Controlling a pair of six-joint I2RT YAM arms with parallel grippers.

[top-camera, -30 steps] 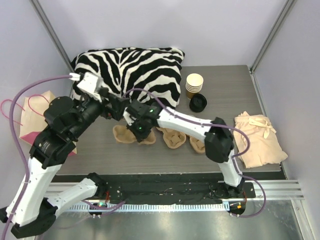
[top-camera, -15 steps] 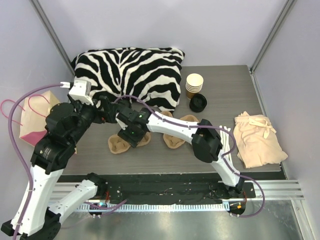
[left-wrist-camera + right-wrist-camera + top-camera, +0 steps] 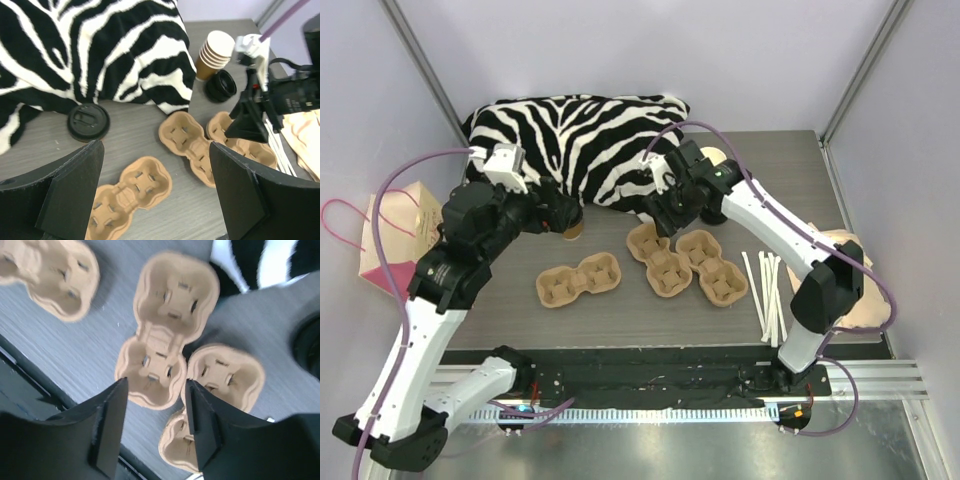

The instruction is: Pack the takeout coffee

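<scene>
Brown pulp carriers are the containers on the table [image 3: 620, 320], three of them, and every well shows its bare bottom. The lone carrier [image 3: 580, 280] lies nearer your left arm. The middle carrier [image 3: 660, 258] and the right carrier [image 3: 712, 268] lie side by side, touching. The paper bag [image 3: 392, 240] stands at the far left, and you cannot see into it. Paper cups [image 3: 214, 52] sit nested in a stack beside the black lids [image 3: 221, 86].

The takeout coffee [image 3: 88, 121] stands upright on the table, lid on, against the edge of the zebra pillow [image 3: 580, 145]. Your left pincer [image 3: 156, 147] is spread wide with nothing in it. The coffee sits just ahead of the finger [image 3: 75, 185] on the left of the wrist view, outside the gap. Your right pincer [image 3: 156, 387] hangs partly open and empty over the middle carrier, well apart from the coffee.
</scene>
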